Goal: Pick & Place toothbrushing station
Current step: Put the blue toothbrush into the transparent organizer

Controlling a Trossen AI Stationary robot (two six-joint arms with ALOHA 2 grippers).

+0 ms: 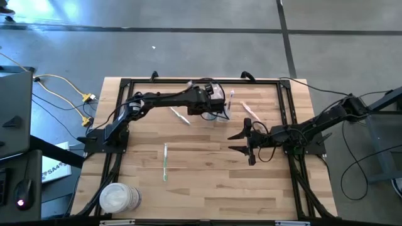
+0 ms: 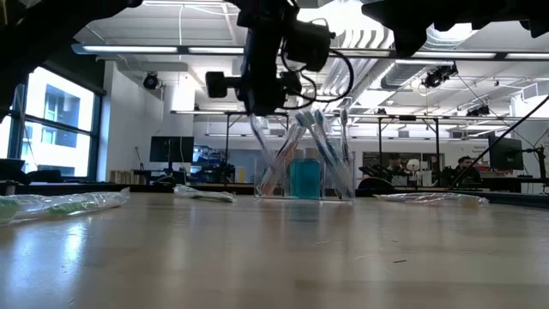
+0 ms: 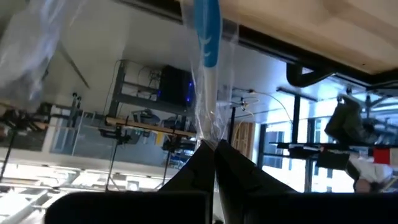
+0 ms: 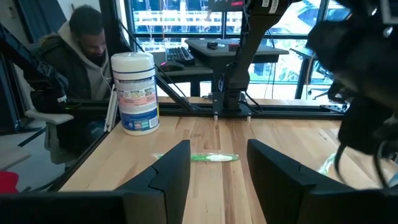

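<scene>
— Two arms; which stood nearer the clear cup (image 2: 302, 176)?
— Left gripper (image 1: 212, 102), directly over it, clenched on a wrapped blue toothbrush (image 3: 208, 37) hanging upright. Right gripper (image 1: 242, 142) waited apart, jaws released, empty.

2 dark jointed arms (image 1: 163, 98) trailing black cables.

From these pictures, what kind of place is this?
Probably a robotics lab or open workshop. The wooden table stands on a bare concrete floor, the ceiling shows exposed pipes and strip lights, and behind the table are desks with monitors and seated people.
</scene>
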